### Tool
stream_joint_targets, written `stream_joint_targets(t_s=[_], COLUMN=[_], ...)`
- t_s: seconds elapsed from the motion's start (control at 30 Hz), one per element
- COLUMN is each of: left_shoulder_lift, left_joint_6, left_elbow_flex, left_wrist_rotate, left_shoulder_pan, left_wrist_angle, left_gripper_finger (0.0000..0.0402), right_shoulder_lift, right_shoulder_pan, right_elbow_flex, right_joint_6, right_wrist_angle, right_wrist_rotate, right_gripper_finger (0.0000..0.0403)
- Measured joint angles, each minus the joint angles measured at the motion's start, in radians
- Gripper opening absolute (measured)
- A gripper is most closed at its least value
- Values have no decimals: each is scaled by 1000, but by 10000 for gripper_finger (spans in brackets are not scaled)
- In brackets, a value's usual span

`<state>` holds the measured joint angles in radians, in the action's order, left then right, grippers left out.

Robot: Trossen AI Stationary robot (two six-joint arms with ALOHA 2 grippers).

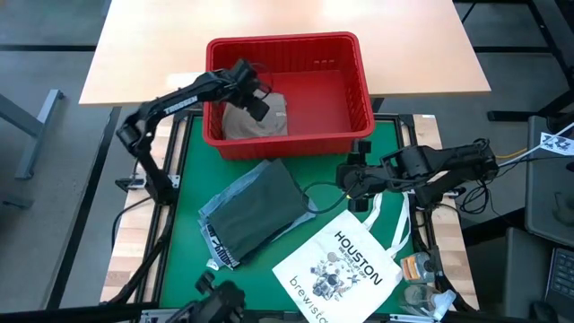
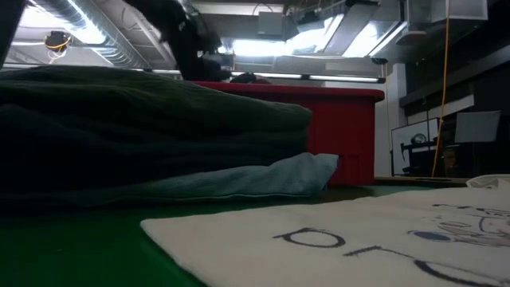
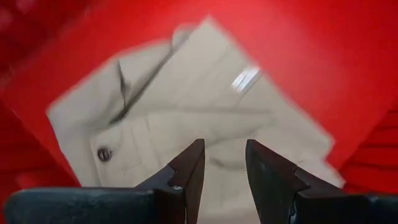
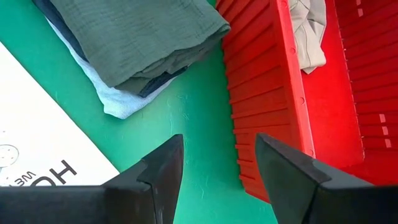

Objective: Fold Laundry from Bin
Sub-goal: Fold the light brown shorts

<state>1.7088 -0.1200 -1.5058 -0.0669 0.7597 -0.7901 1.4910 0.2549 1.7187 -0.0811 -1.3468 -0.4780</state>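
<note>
The left arm reaches forward with its elbow bent, and its left pincer [image 1: 255, 100] points down, fingers [image 3: 186, 171] parted with nothing between them. The right arm is held raised at the right side, its right pincer [image 1: 352, 176] aimed toward the left, fingers [image 4: 158, 168] spread wide and empty.

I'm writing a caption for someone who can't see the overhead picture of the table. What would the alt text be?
Seen from above, the left arm's fingers reach into a red bin over a khaki-tan garment, parted and not holding it. Folded clothes topped by a dark green garment lie on the green mat beside a white HOUSTON tote bag. The right arm's fingers wait open nearby.
</note>
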Motion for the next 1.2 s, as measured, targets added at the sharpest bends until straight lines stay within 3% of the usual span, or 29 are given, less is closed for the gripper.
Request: stream_joint_targets(t_s=[0.27, 0.57, 1.2], left_shoulder_lift=[170, 304, 332], left_joint_6=[0, 0, 1], left_elbow_flex=[1, 1, 0], left_wrist_rotate=[61, 60, 62], left_shoulder_pan=[35, 33, 32], left_wrist_angle=[-134, -229, -193], left_gripper_finger=[112, 112, 112], right_shoulder_lift=[0, 0, 0], right_shoulder_pan=[0, 0, 0], right_elbow_flex=[0, 0, 0], right_joint_6=[0, 0, 0], right_wrist_angle=[17, 27, 65], right_wrist_rotate=[0, 0, 0], right_gripper_finger=[200, 200, 200])
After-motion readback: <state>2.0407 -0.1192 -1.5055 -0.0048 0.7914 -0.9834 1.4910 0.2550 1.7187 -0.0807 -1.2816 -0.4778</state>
